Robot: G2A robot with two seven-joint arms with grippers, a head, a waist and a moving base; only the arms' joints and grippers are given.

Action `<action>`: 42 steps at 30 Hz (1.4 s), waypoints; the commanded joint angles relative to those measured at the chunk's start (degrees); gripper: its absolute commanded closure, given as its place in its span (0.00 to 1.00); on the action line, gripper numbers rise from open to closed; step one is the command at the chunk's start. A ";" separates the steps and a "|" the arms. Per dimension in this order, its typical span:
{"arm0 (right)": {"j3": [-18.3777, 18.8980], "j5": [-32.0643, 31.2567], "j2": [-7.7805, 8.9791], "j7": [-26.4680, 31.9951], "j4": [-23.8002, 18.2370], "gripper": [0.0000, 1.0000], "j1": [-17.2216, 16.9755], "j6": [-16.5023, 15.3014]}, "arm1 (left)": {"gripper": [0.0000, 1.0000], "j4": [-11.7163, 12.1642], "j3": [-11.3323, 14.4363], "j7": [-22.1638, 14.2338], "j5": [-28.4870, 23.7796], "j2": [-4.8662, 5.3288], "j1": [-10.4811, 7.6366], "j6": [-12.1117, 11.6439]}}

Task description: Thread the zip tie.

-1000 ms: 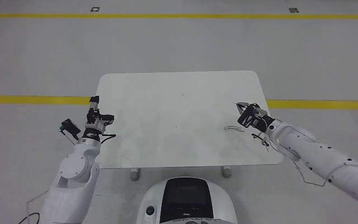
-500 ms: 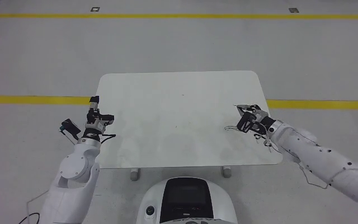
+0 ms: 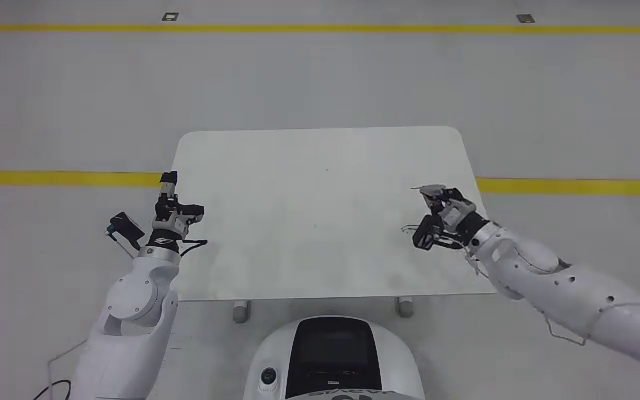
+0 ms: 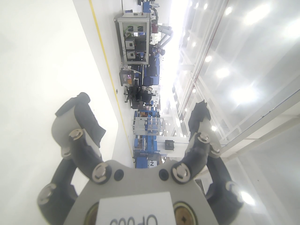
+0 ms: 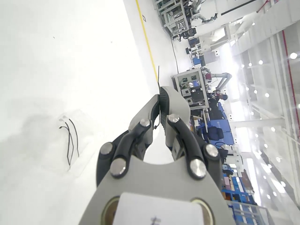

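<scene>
The right pincer (image 5: 160, 95) grips a thin black zip tie (image 5: 158, 78) over the worktop (image 3: 320, 200), near its right edge. The left pincer (image 4: 140, 104) gapes wide at the worktop's left edge.

White table (image 3: 300, 200) (loose zip ties (image 5: 71, 139))

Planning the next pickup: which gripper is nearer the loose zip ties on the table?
Right. The right gripper, shut on a zip tie, is just beside the loose zip ties; the left gripper sits across the table.
</scene>
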 commanded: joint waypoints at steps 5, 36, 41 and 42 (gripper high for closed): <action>0.22 0.00 -0.01 0.03 -0.02 1.00 -0.24 -0.08 | 0.00 -0.19 0.15 -0.29 0.37 0.00 -0.17 -0.04; -1.90 0.00 -1.85 -7.51 5.83 1.00 1.28 -1.46 | 0.00 -8.78 16.78 -25.91 25.04 0.90 -7.65 9.25; -2.16 0.00 -2.31 -10.04 6.44 1.00 2.44 -5.87 | 0.00 -7.48 20.90 -39.45 23.97 1.15 -12.65 13.68; -2.16 0.00 -2.42 -10.36 6.51 1.00 2.50 -6.43 | 0.00 -6.94 21.15 -41.47 23.67 1.22 -13.86 14.94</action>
